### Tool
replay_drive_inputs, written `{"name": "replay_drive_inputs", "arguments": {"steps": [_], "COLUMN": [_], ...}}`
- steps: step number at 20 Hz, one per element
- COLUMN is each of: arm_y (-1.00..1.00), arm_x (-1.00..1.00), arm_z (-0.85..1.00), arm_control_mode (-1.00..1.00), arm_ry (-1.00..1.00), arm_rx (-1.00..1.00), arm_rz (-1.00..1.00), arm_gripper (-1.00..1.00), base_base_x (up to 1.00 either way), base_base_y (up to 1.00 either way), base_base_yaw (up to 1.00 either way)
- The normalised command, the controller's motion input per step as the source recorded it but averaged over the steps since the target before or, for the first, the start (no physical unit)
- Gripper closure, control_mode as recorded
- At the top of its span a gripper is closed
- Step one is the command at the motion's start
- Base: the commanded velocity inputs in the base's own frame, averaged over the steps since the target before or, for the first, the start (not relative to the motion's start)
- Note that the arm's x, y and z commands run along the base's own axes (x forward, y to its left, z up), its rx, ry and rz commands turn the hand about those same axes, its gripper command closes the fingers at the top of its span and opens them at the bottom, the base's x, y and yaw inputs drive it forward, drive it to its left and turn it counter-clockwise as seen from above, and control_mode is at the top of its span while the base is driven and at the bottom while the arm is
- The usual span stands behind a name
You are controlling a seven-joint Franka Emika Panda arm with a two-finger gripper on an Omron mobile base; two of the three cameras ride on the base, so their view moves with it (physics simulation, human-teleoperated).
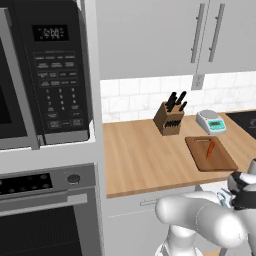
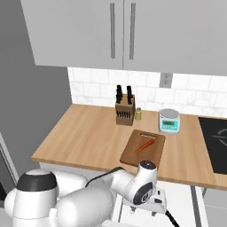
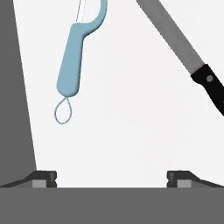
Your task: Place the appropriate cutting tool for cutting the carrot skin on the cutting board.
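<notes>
In the hand view the cutting tool (image 3: pixel 72 57), a slim peeler with a pale teal handle and a loop at its end, lies on the white floor of a drawer (image 3: pixel 131 122), up and to the left. My gripper (image 3: pixel 111 177) is open, its fingertips (image 3: pixel 43 177) wide apart below the tool, with nothing between them. On the counter lies the reddish-brown cutting board (image 1: pixel 221 161) (image 2: pixel 132 156), and the orange carrot (image 1: pixel 210 148) (image 2: pixel 145 146) rests on it. The arm reaches down below the counter's front edge.
A black-handled knife (image 3: pixel 192 57) lies in the drawer to the right of the peeler. A dark drawer wall (image 3: pixel 13 87) runs along the left. On the counter stand a knife block (image 1: pixel 168 119) (image 2: pixel 124 111) and a kitchen scale (image 1: pixel 210 121) (image 2: pixel 169 120). A cooktop (image 2: pixel 217 142) is at the right.
</notes>
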Motion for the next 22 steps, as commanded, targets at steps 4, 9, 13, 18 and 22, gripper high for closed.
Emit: {"name": "replay_drive_inputs", "arguments": {"steps": [4, 9, 13, 18, 22], "arm_y": [-0.14, 0.11, 0.08, 0.0, 0.0], "arm_x": [0.54, 0.25, 0.06, 0.0, 0.05], "arm_z": [-0.01, -0.11, -0.33, -0.35, -0.12], "arm_control_mode": [-1.0, -1.0, -1.0, -1.0, -1.0], "arm_ry": [-0.02, 0.0, -0.03, -0.06, -0.1], "arm_rx": [0.03, 0.05, 0.08, 0.03, 0.0], "arm_rz": [-0.19, -0.19, -0.17, -0.17, -0.16], "arm_gripper": [-1.0, -1.0, -1.0, -1.0, -1.0], "base_base_x": [0.0, 0.0, 0.0, 0.0, 0.0], "base_base_y": [0.0, 0.0, 0.0, 0.0, 0.0], "base_base_yaw": [0.0, 0.0, 0.0, 0.0, 0.0]}}
